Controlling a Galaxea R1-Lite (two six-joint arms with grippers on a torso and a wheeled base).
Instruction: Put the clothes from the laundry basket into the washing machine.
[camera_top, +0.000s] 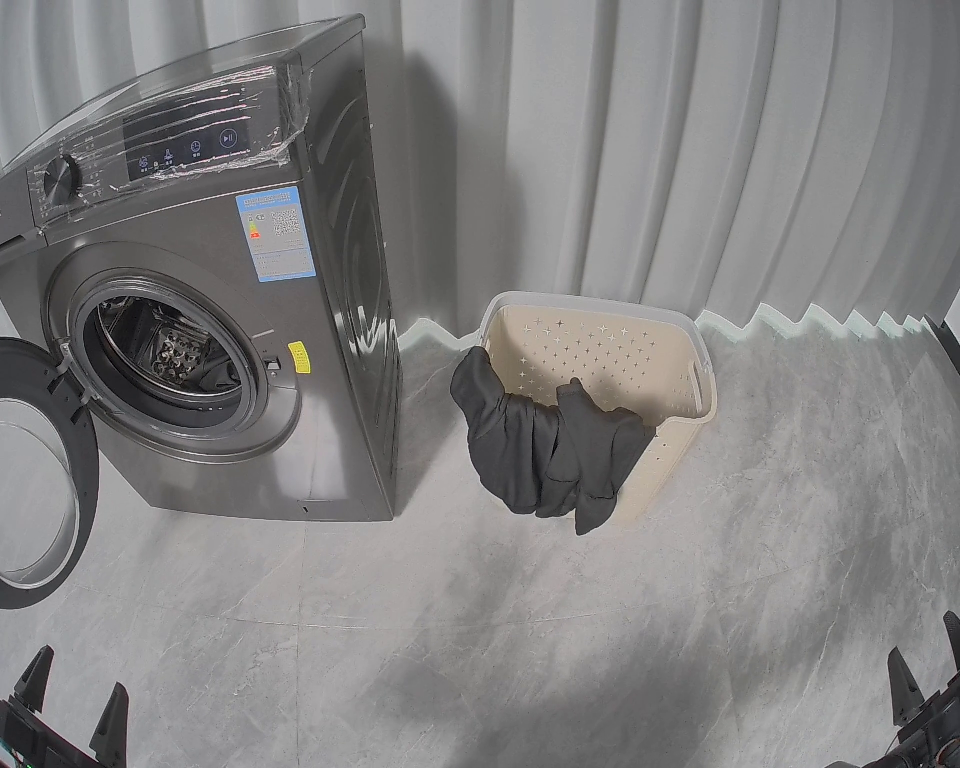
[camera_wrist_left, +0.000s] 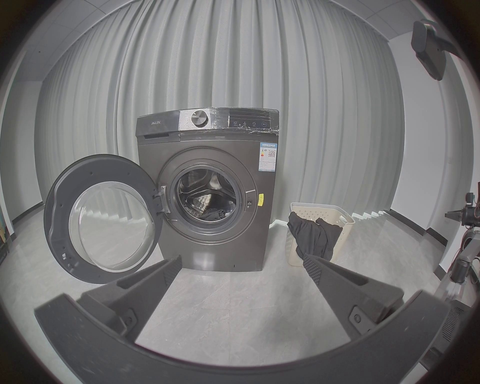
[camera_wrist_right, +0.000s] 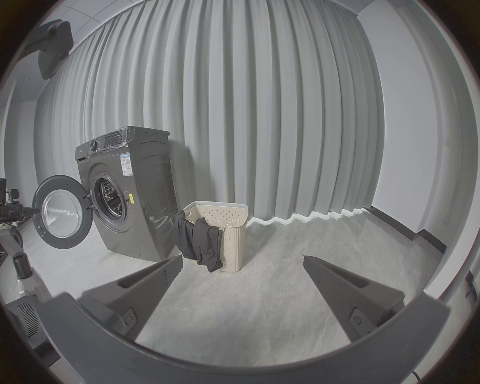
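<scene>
L claw (camera_top: 80, 672), R claw (camera_top: 922, 640) low, open, well apart from laundry basket (camera_top: 600, 345).

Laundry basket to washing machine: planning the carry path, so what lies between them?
Just bare floor between laundry basket and washing machine, in the head view; clothes drape over the basket's rim.

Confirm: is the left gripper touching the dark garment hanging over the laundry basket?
Apart. The head view shows bare floor between the open left gripper and the dark garment draped over the laundry basket rim.
</scene>
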